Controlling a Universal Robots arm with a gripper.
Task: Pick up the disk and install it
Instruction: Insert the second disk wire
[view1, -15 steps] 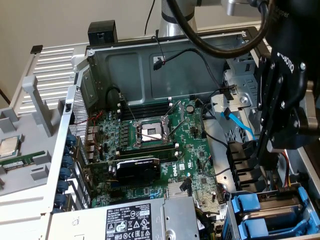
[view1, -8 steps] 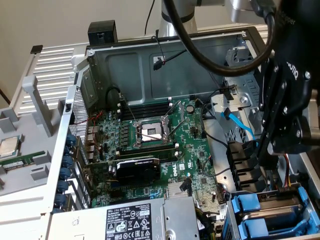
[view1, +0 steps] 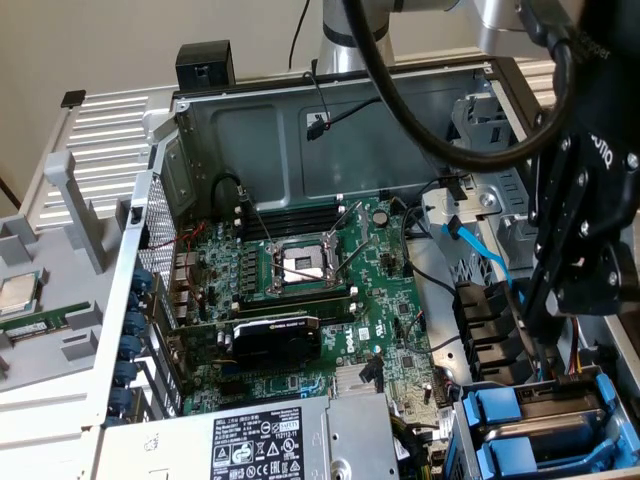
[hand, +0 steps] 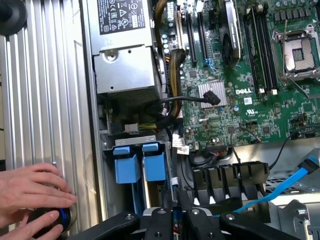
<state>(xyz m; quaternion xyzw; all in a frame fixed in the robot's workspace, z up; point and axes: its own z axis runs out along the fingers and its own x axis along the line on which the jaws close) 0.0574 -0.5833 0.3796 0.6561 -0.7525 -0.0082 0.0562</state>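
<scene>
Over the drive bay at the 4 o'clock corner of the open computer case, as the exterior view has it, the black pincer hangs from the arm, close above the blue carriers. I cannot tell how far open it is, nor whether it has hold of anything. Two blue-fronted carriers sit side by side in the bay. The disk, as far as I can judge, is the one directly beneath the pincer, its grey metal top showing behind the blue front; the other carrier lies just beside it toward 6 o'clock. In the wrist view the pincer stands just past the disk, with the other carrier alongside. A light blue cable runs at 11 o'clock from the bay. Further out toward 9 o'clock lies the green motherboard with its open processor socket, and the power supply sits at 6 o'clock of the picture. Outside the case, on the bench at 9 o'clock, rests a small square chip. In the wrist view a person's hand rests on a round black object beside the case.
</scene>
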